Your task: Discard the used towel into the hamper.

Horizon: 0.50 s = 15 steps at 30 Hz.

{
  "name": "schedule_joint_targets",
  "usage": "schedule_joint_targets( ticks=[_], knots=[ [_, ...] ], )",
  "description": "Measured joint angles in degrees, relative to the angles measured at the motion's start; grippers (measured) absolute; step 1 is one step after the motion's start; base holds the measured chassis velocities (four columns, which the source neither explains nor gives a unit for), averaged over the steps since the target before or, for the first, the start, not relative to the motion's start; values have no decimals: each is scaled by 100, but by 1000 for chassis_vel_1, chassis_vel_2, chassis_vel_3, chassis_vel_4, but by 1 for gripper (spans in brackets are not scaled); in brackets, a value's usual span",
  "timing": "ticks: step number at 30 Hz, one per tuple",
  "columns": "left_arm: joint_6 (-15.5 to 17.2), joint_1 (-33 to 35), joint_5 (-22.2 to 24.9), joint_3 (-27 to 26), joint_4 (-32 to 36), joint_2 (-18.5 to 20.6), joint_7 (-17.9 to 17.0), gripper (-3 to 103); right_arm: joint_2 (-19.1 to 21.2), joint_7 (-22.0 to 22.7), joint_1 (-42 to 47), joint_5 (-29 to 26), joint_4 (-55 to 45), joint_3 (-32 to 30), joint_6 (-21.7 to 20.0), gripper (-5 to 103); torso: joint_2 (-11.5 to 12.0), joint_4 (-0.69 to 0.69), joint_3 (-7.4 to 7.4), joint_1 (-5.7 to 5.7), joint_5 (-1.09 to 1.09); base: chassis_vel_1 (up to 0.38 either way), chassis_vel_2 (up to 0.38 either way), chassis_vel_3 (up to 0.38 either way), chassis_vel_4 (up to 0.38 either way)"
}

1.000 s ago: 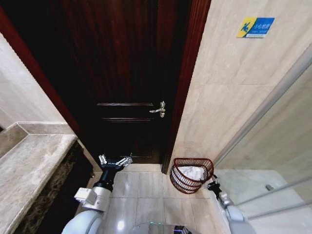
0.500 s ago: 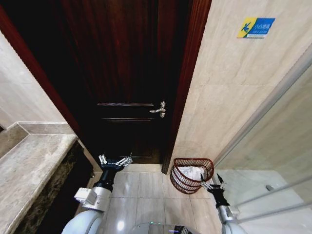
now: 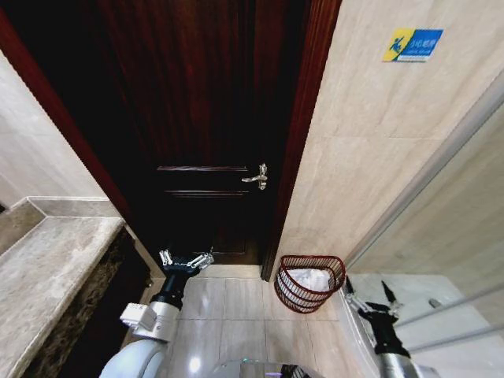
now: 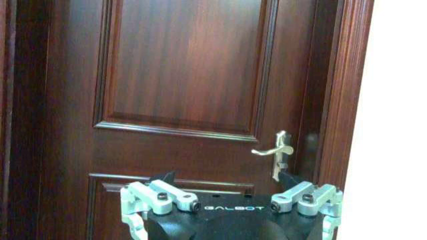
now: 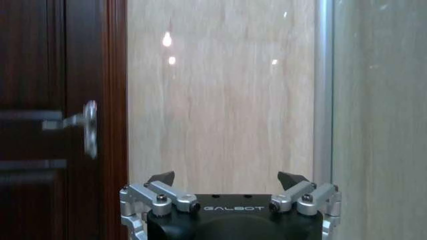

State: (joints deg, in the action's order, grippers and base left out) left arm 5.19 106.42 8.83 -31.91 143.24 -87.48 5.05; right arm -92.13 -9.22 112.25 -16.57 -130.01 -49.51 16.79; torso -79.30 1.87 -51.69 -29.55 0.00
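Towel in the hamper, both grippers empty.

The hamper sits on the floor by the door frame, a white towel inside; the right gripper, fingers spread, hangs just beside it, the left gripper spread wide facing the door.

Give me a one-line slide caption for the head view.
White towel lies in the wicker hamper by the dark door; open right gripper beside it, open left gripper near the door.
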Motion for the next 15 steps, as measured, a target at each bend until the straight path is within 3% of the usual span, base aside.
schedule_joint_targets(
  ticks=[6,9,15],
  knots=[
    [0,0,0,0,0,0,0,100,-1,212,0,-235,-648,-69,-154,100,0,0,0,-1,0,0,0,0,0],
    [0,0,0,0,0,0,0,100,51,-98,-69,-320,-756,-254,-23,100,0,0,0,-1,-1,0,0,0,0],
    [0,0,0,0,0,0,0,100,99,-158,-370,-249,-868,-281,-88,100,1,1,0,-1,1,0,0,0,0]
  ],
)
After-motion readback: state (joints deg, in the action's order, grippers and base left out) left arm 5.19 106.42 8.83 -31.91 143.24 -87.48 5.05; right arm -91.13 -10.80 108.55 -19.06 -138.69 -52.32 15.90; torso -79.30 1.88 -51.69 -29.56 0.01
